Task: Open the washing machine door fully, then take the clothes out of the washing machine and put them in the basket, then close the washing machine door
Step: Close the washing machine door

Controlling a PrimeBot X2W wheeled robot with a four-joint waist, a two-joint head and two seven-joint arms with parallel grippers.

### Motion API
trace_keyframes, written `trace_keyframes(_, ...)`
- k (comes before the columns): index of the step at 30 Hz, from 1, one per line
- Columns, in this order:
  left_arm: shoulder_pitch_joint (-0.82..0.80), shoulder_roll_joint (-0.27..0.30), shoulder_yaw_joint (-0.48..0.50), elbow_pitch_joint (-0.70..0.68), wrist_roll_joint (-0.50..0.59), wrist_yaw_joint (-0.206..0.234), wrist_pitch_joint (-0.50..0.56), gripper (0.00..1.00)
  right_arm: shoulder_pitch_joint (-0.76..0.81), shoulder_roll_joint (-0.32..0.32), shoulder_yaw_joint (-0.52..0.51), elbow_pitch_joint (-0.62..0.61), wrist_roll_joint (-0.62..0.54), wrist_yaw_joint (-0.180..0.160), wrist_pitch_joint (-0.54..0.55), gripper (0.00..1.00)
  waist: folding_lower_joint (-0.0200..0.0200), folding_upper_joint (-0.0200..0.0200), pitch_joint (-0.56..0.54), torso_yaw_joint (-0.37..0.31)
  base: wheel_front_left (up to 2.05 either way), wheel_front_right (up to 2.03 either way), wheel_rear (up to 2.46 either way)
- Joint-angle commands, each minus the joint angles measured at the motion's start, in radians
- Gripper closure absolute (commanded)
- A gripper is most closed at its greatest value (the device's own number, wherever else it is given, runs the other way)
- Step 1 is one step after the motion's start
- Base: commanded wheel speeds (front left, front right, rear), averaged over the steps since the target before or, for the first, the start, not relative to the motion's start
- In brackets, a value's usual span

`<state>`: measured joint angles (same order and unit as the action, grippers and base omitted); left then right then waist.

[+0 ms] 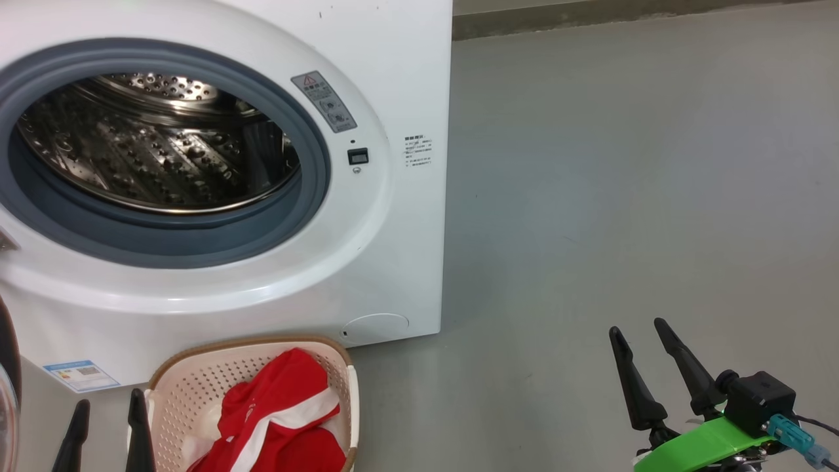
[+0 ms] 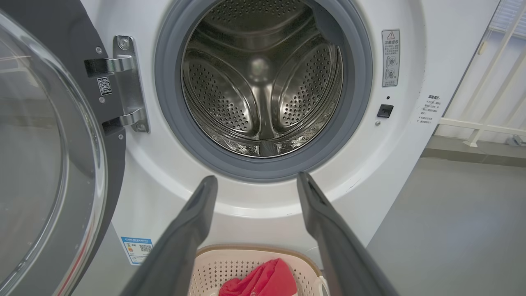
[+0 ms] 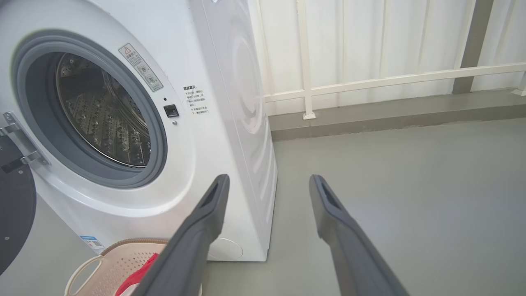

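The white washing machine (image 1: 400,78) stands with its round mouth uncovered and a bare steel drum (image 2: 263,78). Its washing machine door (image 2: 45,156) hangs swung out to the left on a metal hinge, glass bowl facing me; its edge (image 1: 8,387) shows in the head view. Red clothes (image 1: 282,419) with white stripes lie in the basket (image 1: 190,387) on the floor under the mouth. My left gripper (image 1: 108,406) is open just left of the basket. In its wrist view the left gripper (image 2: 257,181) points at the drum. My right gripper (image 1: 639,331) is open over bare floor.
Grey floor (image 1: 623,183) stretches right of the machine. A white railing (image 3: 370,82) on a low concrete kerb runs behind it. The basket's handle (image 3: 80,273) faces the open door. A blue label (image 1: 82,375) sits low on the machine front.
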<state>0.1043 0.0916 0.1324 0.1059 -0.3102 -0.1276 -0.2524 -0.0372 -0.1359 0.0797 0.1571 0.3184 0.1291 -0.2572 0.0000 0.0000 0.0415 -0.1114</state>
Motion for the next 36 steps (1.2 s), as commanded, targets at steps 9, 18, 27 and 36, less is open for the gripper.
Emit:
trace_keyframes(9,-0.021,0.027,0.016,-0.027,-0.016,-0.003,-0.009,0.0,-0.006,-0.01,0.016,-0.027,0.006,0.002,-0.005,0.0,0.0,0.0,-0.002,0.002,-0.04,0.04,0.0)
trace_keyframes(18,-0.022,0.026,0.011,-0.026,-0.013,-0.003,-0.009,0.0,-0.004,-0.014,0.015,-0.028,0.009,0.002,-0.005,0.0,0.0,0.0,0.0,0.006,-0.82,0.82,0.0)
trace_keyframes(27,-0.023,0.027,0.004,-0.031,-0.027,-0.003,-0.009,0.0,-0.005,-0.018,0.015,-0.03,0.009,0.002,-0.005,0.0,0.0,0.0,0.001,0.013,-0.92,0.92,0.0)
trace_keyframes(36,-0.018,0.026,-0.001,-0.027,-0.024,-0.003,-0.009,0.0,0.0,-0.022,0.02,-0.027,0.012,0.002,-0.005,0.0,0.0,0.0,-0.008,0.019,-0.11,0.11,0.0)
